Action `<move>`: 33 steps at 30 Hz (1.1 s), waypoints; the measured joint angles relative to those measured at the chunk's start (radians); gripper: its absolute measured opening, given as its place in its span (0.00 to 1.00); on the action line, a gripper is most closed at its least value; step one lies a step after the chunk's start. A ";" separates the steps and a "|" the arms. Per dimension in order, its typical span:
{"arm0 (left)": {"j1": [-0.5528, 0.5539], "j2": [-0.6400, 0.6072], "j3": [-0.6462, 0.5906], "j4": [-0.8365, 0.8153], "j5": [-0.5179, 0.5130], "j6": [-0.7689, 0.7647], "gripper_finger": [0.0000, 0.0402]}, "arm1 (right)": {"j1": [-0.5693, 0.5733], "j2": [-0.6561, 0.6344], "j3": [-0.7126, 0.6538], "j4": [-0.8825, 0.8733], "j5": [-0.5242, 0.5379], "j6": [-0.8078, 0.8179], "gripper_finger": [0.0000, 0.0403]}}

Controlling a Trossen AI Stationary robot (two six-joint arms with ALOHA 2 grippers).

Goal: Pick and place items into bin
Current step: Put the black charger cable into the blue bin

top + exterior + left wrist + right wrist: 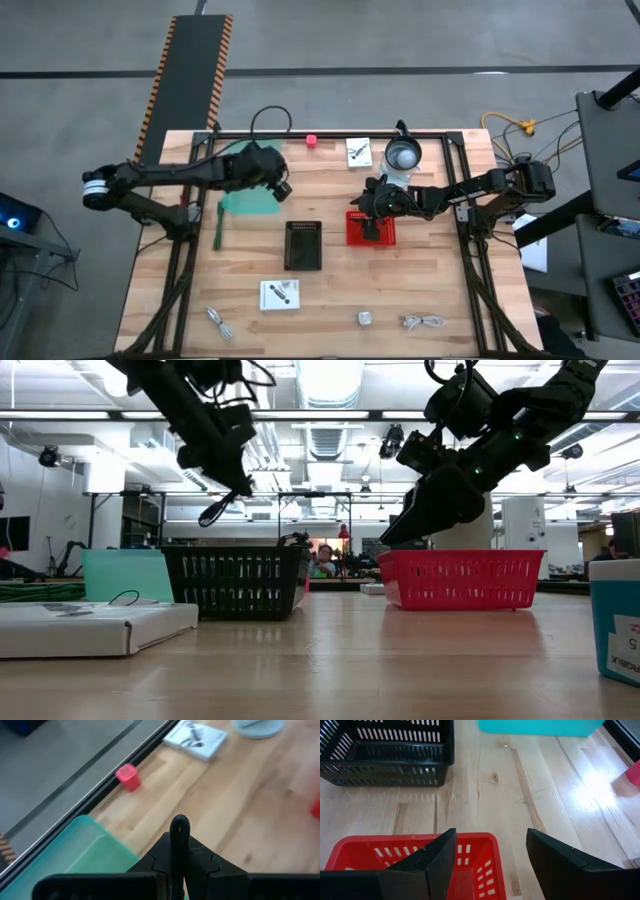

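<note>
The slim black loop (pixel 179 826) is clamped between the fingers of the left gripper (pixel 281 187) and held in the air w/ only a short end seen past the tips. It is hung above the flat teal plastic bin (pixel 243 205), near the black slotted basket (pixel 303 247).

Risks, as judged:
- Grip is taken on a thin round body, so the loop could be twisted or slipped out if the arm is swung fast.
- If released high or at the rim, the loop may be bounced out onto the wooden table (pixel 330 300).
- Loop could be caught in the basket slots.

The right gripper (pixel 490 842) is held w/ fingers apart, nothing between them, just over the red slotted basket (pixel 460 580); arms could be brought too close if both are moved inward.

Other items are left on the table: white printed card (pixel 280 294), tiny silver cube (pixel 365 318), pink blob (pixel 311 141).
</note>
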 joint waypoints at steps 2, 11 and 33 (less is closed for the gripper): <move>0.030 0.000 0.000 -0.017 0.000 0.007 0.03 | 0.000 0.000 -0.001 0.000 0.000 0.000 0.56; 0.185 0.001 0.007 -0.069 0.011 0.066 0.03 | 0.000 0.000 -0.001 0.000 0.000 -0.006 0.56; 0.395 0.187 0.026 -0.069 0.034 0.766 0.03 | 0.000 0.000 -0.001 0.001 0.001 0.001 0.56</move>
